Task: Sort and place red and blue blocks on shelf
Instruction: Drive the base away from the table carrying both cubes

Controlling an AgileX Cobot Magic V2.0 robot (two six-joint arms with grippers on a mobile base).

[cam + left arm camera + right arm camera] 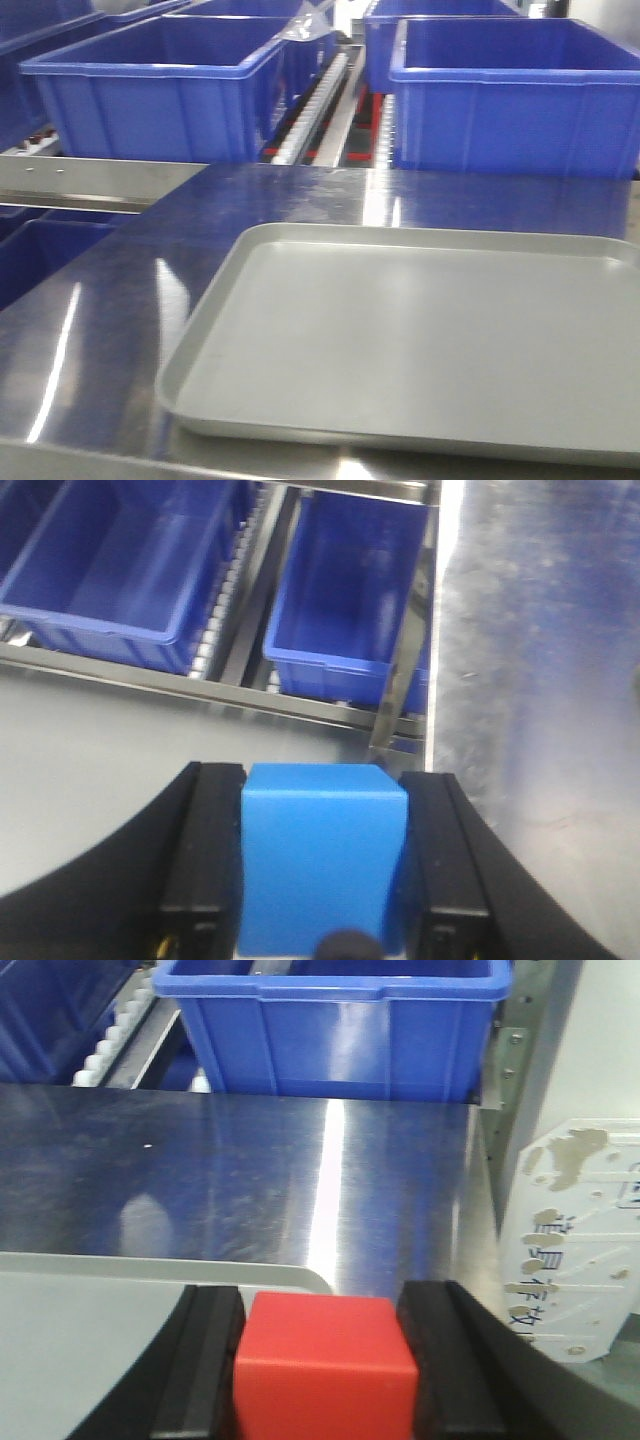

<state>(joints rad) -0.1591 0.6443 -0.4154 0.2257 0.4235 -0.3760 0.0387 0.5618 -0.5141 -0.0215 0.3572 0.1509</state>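
Left wrist-mounted view: the left gripper (322, 785) is clenched on the blue block (322, 860), a light blue cube squeezed between two black fingers (205, 850) that press its left and right faces. The block sits off the left edge of the steel table (540, 680), over a plain grey surface whose nature I cannot tell. Beyond it, left of the table, two blue bins (340, 590) rest on the shelf (150, 670), behind its brushed-metal front rail.

In the right wrist-mounted view the right gripper (320, 1305) is closed around the red block (325, 1370), its black fingers against the cube's two sides. This block hangs over the near part of the table, just beside the rounded corner of the grey tray (150, 1270). At the table's far edge stands another blue bin (330, 1030), with white rollers to its left. Off the table's right edge is a white panel (575, 1230) with worn printing.

From the exterior front-facing view the tray lies flat on the table, toward its near right part, with nothing in it. Behind the table's far edge the shelf carries large blue bins on either side of a white roller track (315, 105). Neither arm nor cube shows in this view.
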